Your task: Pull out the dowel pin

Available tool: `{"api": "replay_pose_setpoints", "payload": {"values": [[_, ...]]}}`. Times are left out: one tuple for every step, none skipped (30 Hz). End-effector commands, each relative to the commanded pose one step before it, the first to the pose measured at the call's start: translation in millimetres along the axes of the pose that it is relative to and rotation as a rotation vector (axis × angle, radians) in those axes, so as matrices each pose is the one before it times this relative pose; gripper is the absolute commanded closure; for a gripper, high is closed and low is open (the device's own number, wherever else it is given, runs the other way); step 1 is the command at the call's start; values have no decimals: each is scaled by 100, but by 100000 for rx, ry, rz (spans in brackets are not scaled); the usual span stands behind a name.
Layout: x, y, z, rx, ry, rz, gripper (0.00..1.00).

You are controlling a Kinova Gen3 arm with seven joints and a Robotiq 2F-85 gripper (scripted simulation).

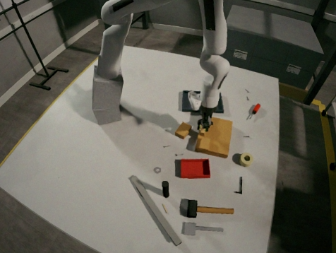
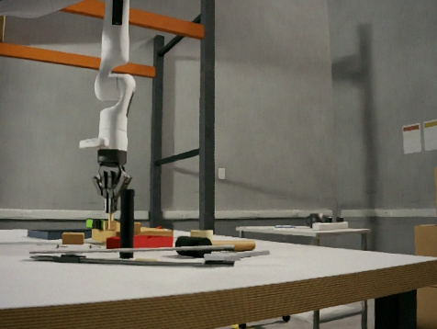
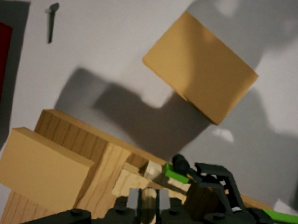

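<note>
My gripper (image 1: 205, 128) (image 2: 109, 210) (image 3: 148, 204) points down over the bench board (image 1: 216, 139), shut on the upright dowel pin (image 2: 110, 217) (image 3: 148, 207). The pin's lower end meets the small pale block (image 2: 109, 225) (image 3: 126, 183) in the exterior view; how deep it sits in the hole is hidden. The spring clamp (image 3: 215, 172) is at the board's edge beside the block, its green pad (image 3: 176, 173) near a small pale piece (image 3: 153, 170). Whether the jaws press the block against the stop, and whether anything sits in that gap, I cannot tell.
A loose wooden block (image 1: 183, 131) (image 3: 200, 67) lies on the table beside the board. Another block (image 3: 42, 167) rises over the board in the wrist view. Around stand a red bin (image 1: 195, 168), a dark tray (image 1: 185, 106), a tape roll (image 1: 244, 161), a black cylinder (image 1: 165, 189) and a mallet (image 1: 190, 208).
</note>
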State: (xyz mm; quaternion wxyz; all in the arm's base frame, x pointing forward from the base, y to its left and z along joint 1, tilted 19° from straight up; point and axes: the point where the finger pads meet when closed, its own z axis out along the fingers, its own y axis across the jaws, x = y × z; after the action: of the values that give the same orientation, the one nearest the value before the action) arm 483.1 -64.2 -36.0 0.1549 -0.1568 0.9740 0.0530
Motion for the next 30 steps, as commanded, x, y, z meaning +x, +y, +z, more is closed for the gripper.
{"api": "replay_pose_setpoints", "payload": {"values": [[-29,-53,-60,253,-171,3073,90],[0,0,-1,0,0,816,90],[0,0,-1,0,1,817,90],[0,0,-1,0,1,816,90],[0,0,-1,0,0,815,90],[0,0,-1,0,0,814,90],[0,0,-1,0,0,813,90],[0,0,-1,0,0,812,90],[0,0,-1,0,0,811,90],[0,0,0,0,0,0,90],[0,0,0,0,0,0,90],[0,0,-1,0,0,810,90],[0,0,-1,0,-1,810,90],[0,0,-1,0,-1,809,90],[0,0,-1,0,0,813,90],[0,0,-1,0,1,814,90],[0,0,-1,0,1,813,90],[0,0,-1,0,1,812,90],[0,0,-1,0,0,812,90],[0,0,-1,0,0,811,90],[0,0,-1,0,0,810,90],[0,0,-1,0,0,809,90],[0,0,-1,0,0,808,90],[0,0,-1,0,-1,807,90],[0,0,-1,0,-1,806,90],[0,0,-1,0,-1,805,90],[0,0,0,0,0,0,90],[0,0,0,0,0,0,90],[0,0,-1,0,1,813,90],[0,0,-1,0,1,813,90]]}}
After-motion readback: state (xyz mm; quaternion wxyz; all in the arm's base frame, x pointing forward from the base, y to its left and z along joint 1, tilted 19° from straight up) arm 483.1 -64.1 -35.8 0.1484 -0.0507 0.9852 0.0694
